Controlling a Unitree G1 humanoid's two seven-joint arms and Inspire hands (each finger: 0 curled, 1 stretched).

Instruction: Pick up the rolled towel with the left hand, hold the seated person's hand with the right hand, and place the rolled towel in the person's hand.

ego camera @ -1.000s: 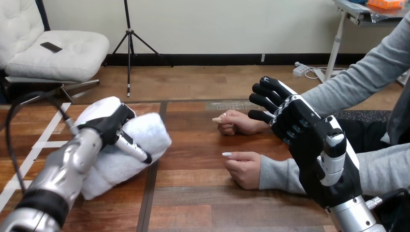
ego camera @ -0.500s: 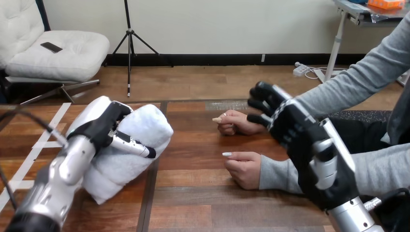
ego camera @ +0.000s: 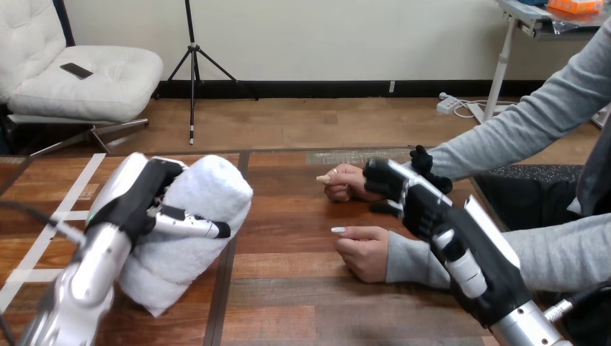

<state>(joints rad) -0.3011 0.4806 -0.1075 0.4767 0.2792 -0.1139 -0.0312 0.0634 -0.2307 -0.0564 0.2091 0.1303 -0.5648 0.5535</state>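
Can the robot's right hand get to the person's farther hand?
Probably yes. The right hand is still well above the person's farther hand, with nothing between them. The person's nearer hand lies clear of the way.

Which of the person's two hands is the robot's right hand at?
Neither yet: the right hand is still in the air, well above both.

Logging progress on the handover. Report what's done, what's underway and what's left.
Done: the left hand is curled round the rolled towel. Underway: the right hand is still well above the person's farther hand; it is open and not gripping. Left: placing the rolled towel in that hand, which lies loosely curled on the table.
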